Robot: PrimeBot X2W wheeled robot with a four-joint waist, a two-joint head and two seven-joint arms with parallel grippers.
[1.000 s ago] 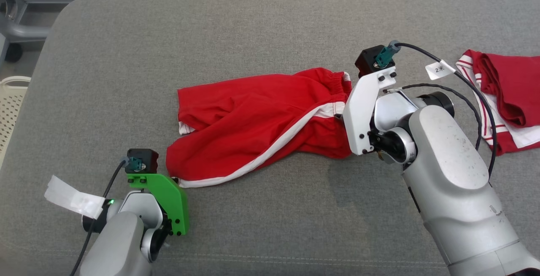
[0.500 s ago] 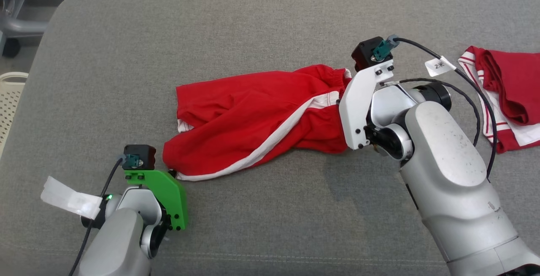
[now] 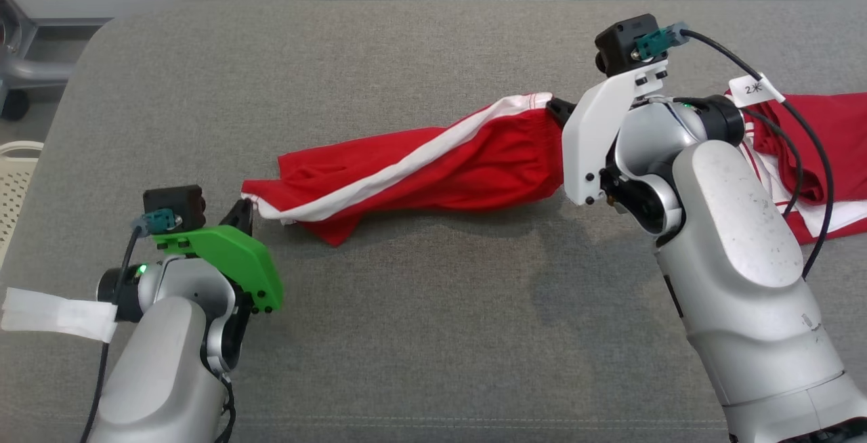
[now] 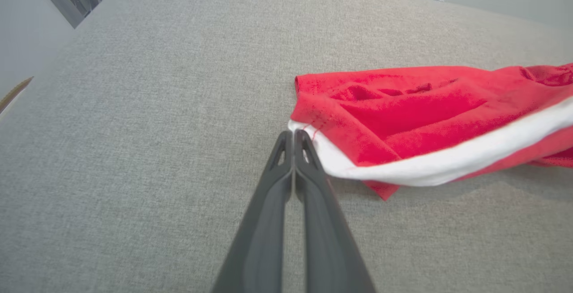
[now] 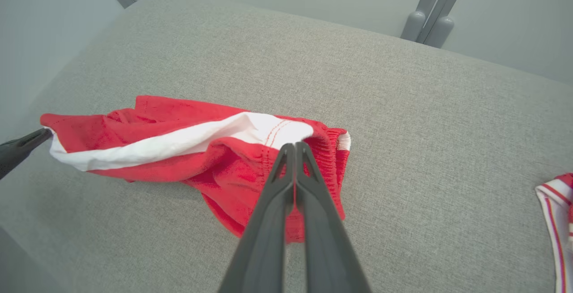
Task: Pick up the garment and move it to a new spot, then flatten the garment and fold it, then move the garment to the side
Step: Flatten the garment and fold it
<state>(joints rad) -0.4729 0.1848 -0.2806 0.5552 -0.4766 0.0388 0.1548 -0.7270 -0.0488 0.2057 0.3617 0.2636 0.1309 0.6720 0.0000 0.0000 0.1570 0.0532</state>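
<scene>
Across the grey cushion [image 3: 406, 334] the red garment [image 3: 433, 172] is strung out in one long band, corner to corner, between both arms. Down at the near left, the left gripper [image 3: 245, 211] has its two dark fingers pressed flat together, and they're pinching the white-edged hem corner right at the fingertips. The left wrist view shows it cleanly: cloth nipped at the very tips, with the rest trailing off to the right.

Over on the far right, the right gripper [image 3: 557, 108] is clamped as well, biting the waistband end just where the white stripe [image 3: 379, 175] runs up into it. That stripe sweeps diagonally along the whole band. The held ends ride raised, a shadow lies on the cushion beneath the middle, and one red flap droops low near the left end. I can't tell whether it touches.

Behind the right forearm, a second red-and-white garment [image 3: 840, 131] lies on the cushion, apart from the stretched one. A pale basket [image 3: 17, 179] peeks in at the left edge.
</scene>
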